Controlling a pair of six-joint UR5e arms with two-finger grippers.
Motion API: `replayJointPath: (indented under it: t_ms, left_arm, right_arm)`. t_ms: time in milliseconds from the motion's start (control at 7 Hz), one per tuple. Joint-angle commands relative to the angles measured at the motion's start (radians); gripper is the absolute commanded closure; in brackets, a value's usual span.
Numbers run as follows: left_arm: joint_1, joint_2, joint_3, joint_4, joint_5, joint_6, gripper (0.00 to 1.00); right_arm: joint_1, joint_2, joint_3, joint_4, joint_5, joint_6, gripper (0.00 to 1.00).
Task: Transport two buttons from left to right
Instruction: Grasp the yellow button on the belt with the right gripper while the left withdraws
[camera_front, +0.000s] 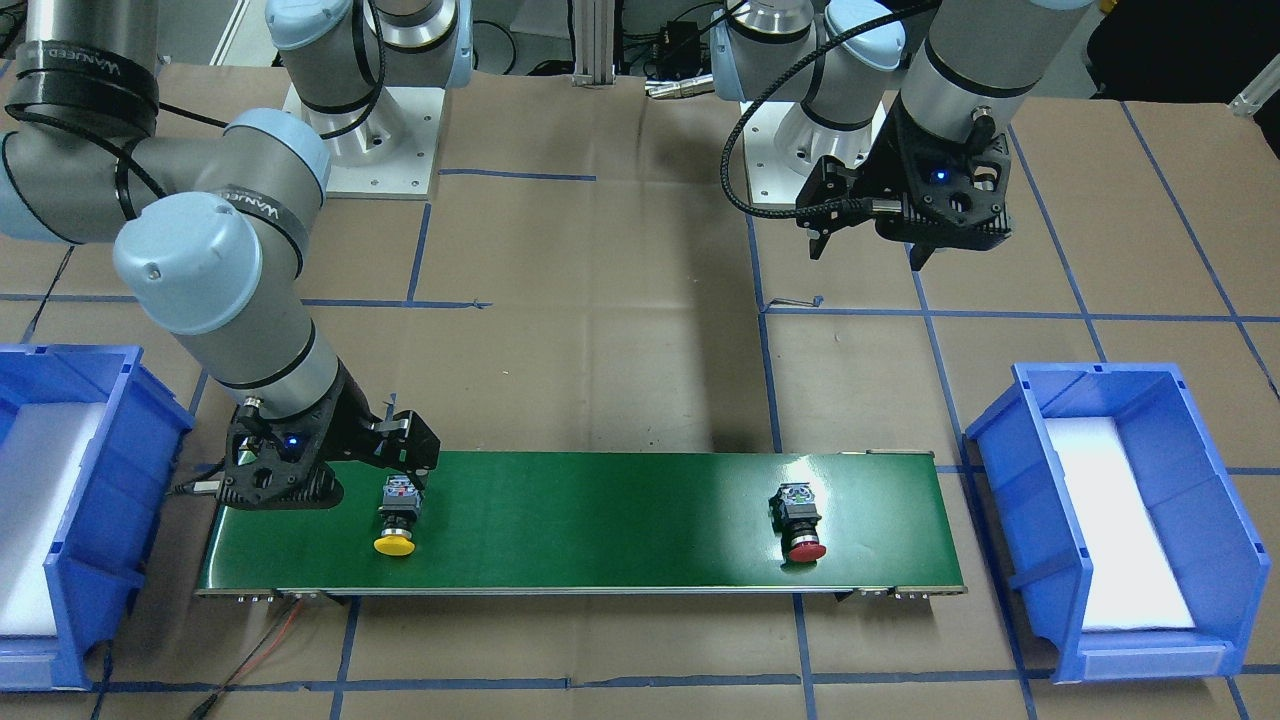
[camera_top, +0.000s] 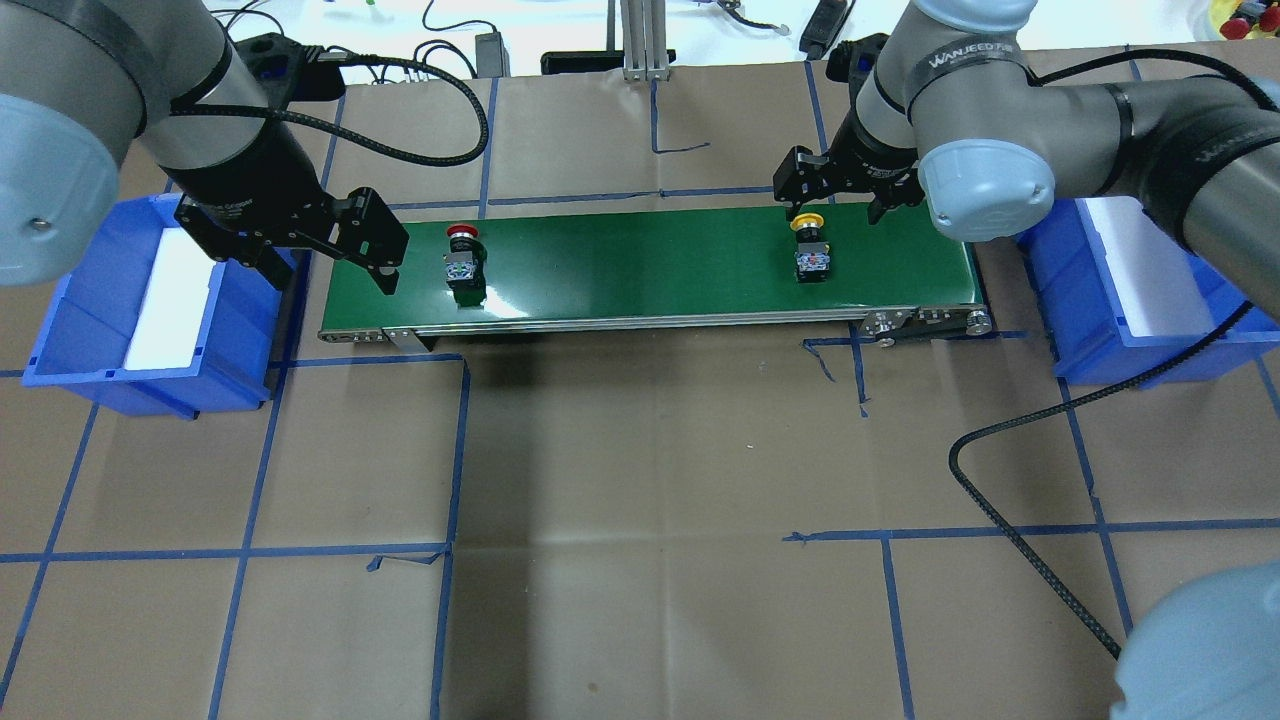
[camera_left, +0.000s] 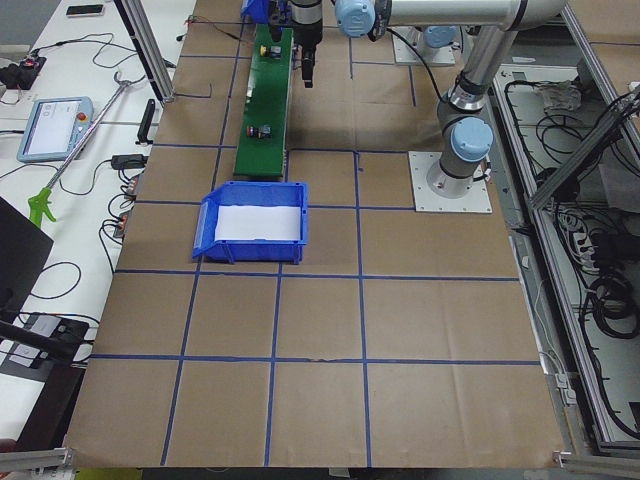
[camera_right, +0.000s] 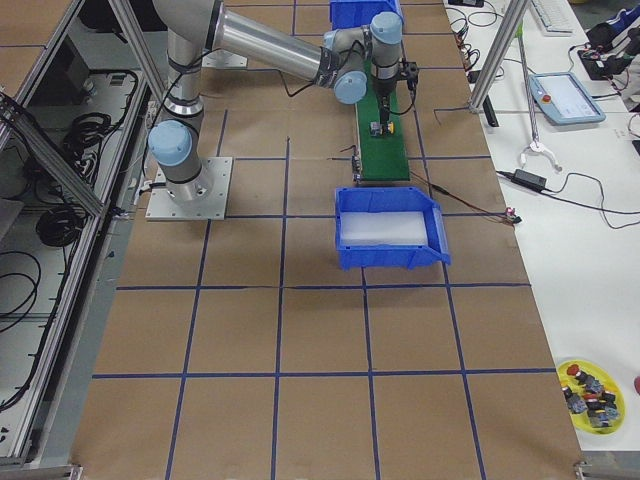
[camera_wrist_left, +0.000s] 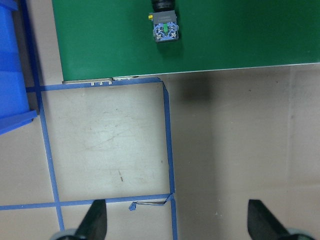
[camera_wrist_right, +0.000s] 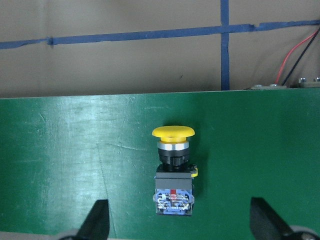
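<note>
The yellow-capped button (camera_front: 397, 520) lies on its side on the green belt (camera_front: 620, 520), also seen in the overhead view (camera_top: 808, 245). My right gripper (camera_front: 325, 465) hangs open just above it, its fingers either side of the button (camera_wrist_right: 173, 170) in the right wrist view. The red button (camera_front: 800, 522) lies on the belt's other end (camera_top: 463, 262). My left gripper (camera_front: 868, 250) is open and empty, raised above the cardboard on the robot's side of the belt. The left wrist view shows the red button's contact block (camera_wrist_left: 164, 27) at its top edge.
A blue bin with white foam (camera_top: 80, 320) stands off the belt's left end, and another (camera_top: 1080, 300) off its right end. Blue tape lines cross the cardboard tabletop. Cables run under the belt's right end (camera_front: 270, 630). A yellow dish of spare buttons (camera_right: 590, 395) sits far off.
</note>
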Motion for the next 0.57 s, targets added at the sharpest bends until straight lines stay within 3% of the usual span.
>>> replayJointPath:
  t_ms: [0, 429]
  left_arm:
    - [0.0, 0.002, 0.0, 0.001, 0.0, 0.013, 0.0]
    - [0.006, 0.002, 0.001, 0.019, 0.001, 0.011, 0.0]
  right_arm:
    - [-0.002, 0.064, -0.015, -0.009, -0.007, -0.004, 0.0]
    - [-0.008, 0.096, -0.012, -0.015, -0.074, -0.005, 0.04]
